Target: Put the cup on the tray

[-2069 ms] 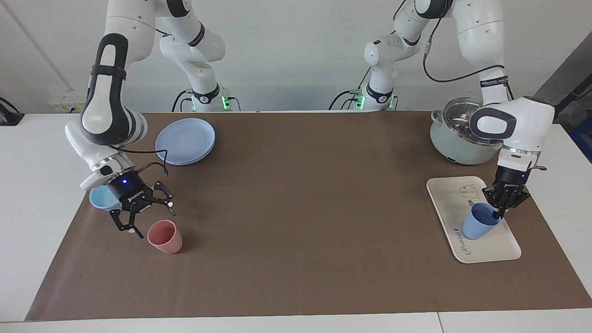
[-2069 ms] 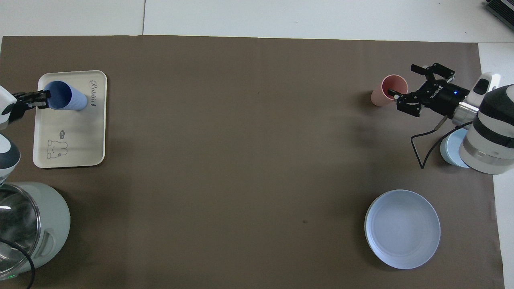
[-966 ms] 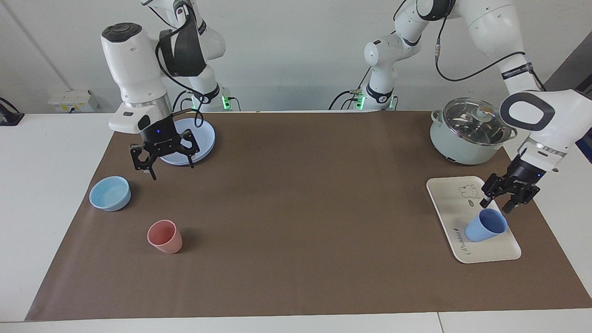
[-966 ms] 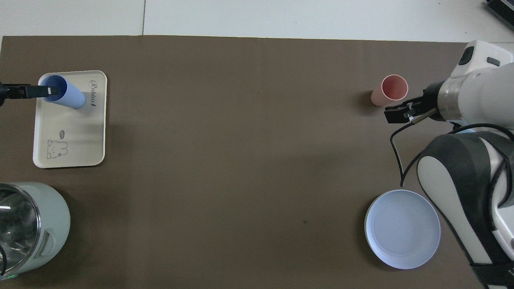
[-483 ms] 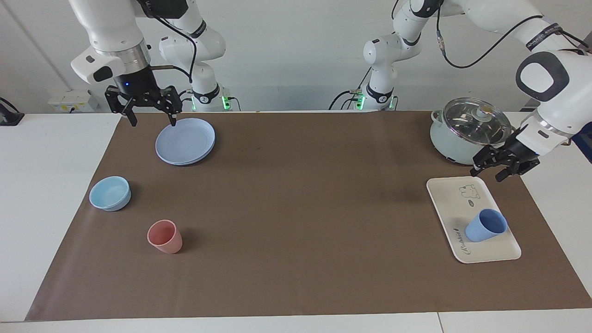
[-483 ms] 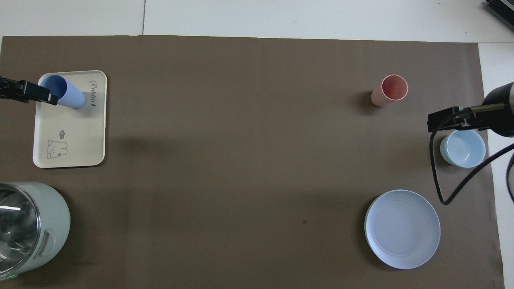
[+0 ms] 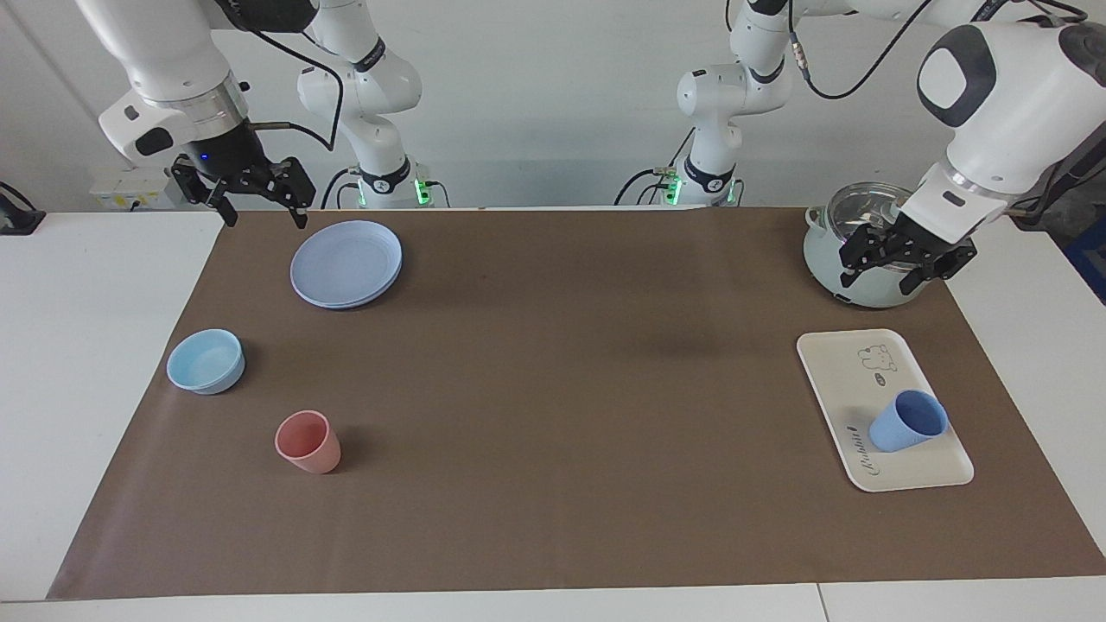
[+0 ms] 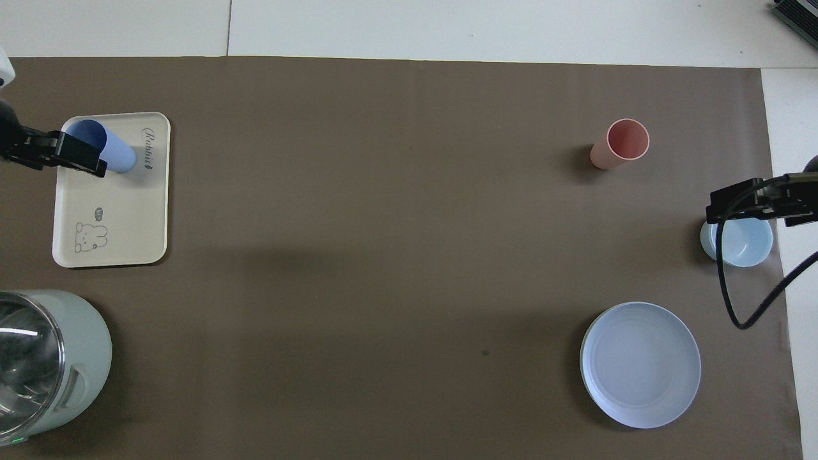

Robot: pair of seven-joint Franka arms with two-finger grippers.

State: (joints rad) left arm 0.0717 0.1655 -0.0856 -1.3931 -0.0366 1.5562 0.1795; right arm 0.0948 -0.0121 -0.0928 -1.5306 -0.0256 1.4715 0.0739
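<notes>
The periwinkle-blue cup [image 7: 907,421] stands free on the cream-white tray [image 7: 842,371], at the tray's end farther from the robots. In the overhead view the cup [image 8: 115,152] is partly covered by my raised left gripper [image 8: 80,156], above the tray [image 8: 115,211]. My left gripper [image 7: 890,275] is open and empty, up in the air over the tray, well clear of the cup. My right gripper [image 7: 266,216] is open and empty, raised over the table by the light-blue bowl; it also shows in the overhead view [image 8: 735,204].
A pink cup [image 7: 307,442], a light-blue bowl [image 7: 206,361] and a round blue plate [image 7: 346,263] lie toward the right arm's end. A pale green pot [image 7: 829,259] with a glass lid stands beside the tray, nearer to the robots.
My left gripper let go of the cup on the tray, opened, and rose over the tray. My right gripper lifted from beside the pink cup and drew back by the light-blue bowl.
</notes>
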